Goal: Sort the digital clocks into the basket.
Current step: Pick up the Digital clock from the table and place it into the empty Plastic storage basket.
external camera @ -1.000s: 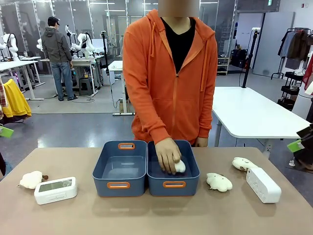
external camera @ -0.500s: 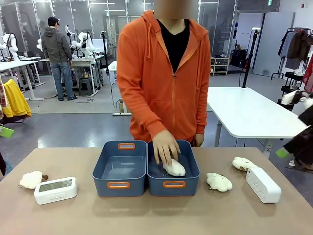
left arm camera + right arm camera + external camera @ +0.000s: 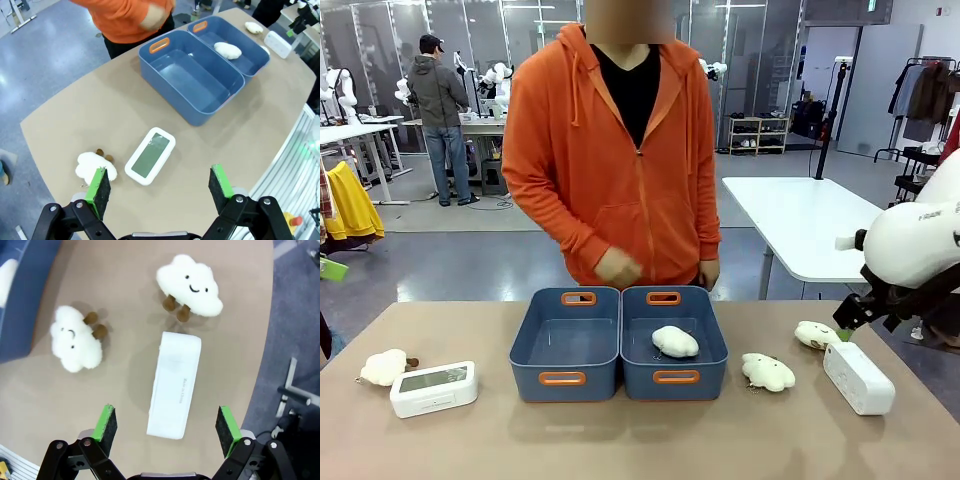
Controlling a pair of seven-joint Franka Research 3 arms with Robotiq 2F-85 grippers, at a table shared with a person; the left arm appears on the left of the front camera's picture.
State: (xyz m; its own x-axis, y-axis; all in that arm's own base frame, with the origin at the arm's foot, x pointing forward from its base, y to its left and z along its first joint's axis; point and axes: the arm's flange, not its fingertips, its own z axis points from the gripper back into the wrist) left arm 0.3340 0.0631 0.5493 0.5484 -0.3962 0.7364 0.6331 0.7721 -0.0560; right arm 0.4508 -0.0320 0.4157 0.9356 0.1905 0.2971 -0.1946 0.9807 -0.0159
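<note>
Both hands open, one above each clock; neither clock is in a basket yet.

The left hand [image 3: 159, 184], fingers apart, hovers near the left digital clock [image 3: 150, 155], which lies face up and askew on the desk [image 3: 75, 115]; it should probably roll to square up first. The empty basket [image 3: 565, 345] is the likely target. The right hand [image 3: 166, 422], fingers spread, straddles the right digital clock [image 3: 175, 384]; it should descend centred, clear of the cloud plushes [image 3: 190, 284].

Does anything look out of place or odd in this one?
A cream plush toy lies in the right basket, which is odd if that tub is meant for clocks. The left clock and the right clock both sit on the table, unsorted. Nothing looks spilled or damaged.
</note>
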